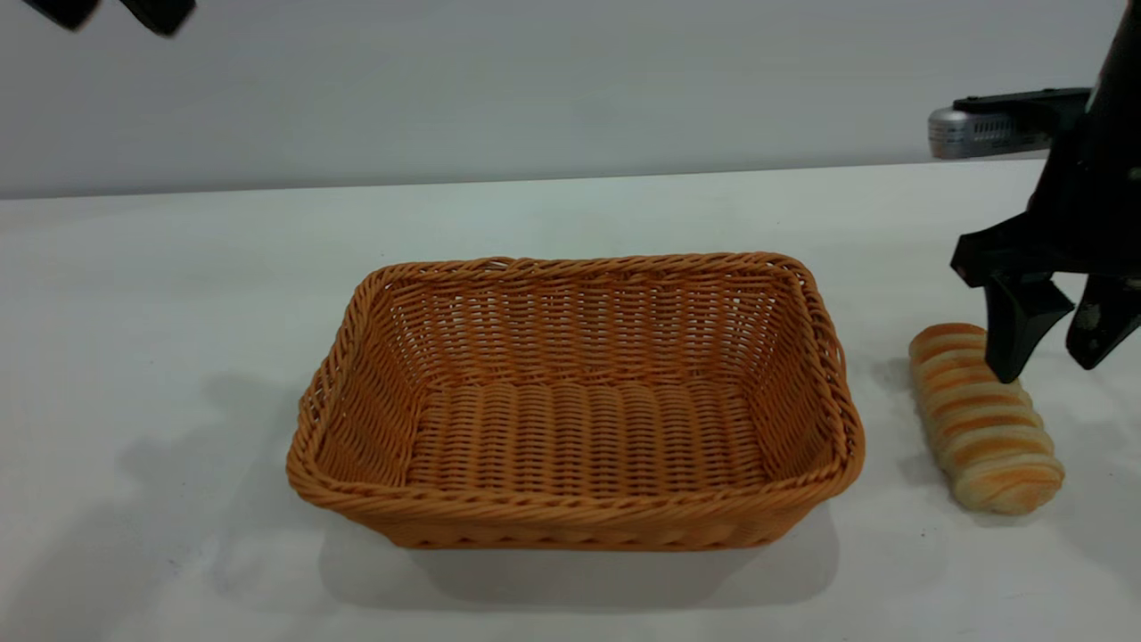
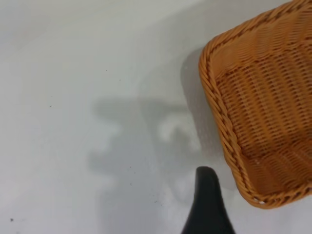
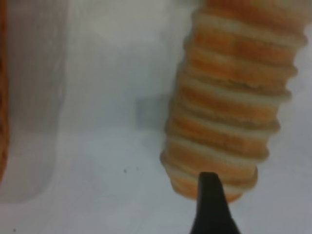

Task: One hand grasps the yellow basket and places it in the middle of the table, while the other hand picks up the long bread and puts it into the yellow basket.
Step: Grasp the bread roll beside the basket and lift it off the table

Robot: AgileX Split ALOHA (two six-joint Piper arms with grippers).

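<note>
Two spread black fingers of right gripper (image 1: 1052,352) hover over striped log-shaped bread roll (image 1: 985,419) at basket's 3 o'clock; should straddle mid-loaf, squeeze gently.

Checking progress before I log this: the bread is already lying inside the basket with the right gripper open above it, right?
Not quite. The bread lies on the table, beside the basket, which is empty, as the exterior view shows. The right gripper is indeed open above the bread.
</note>
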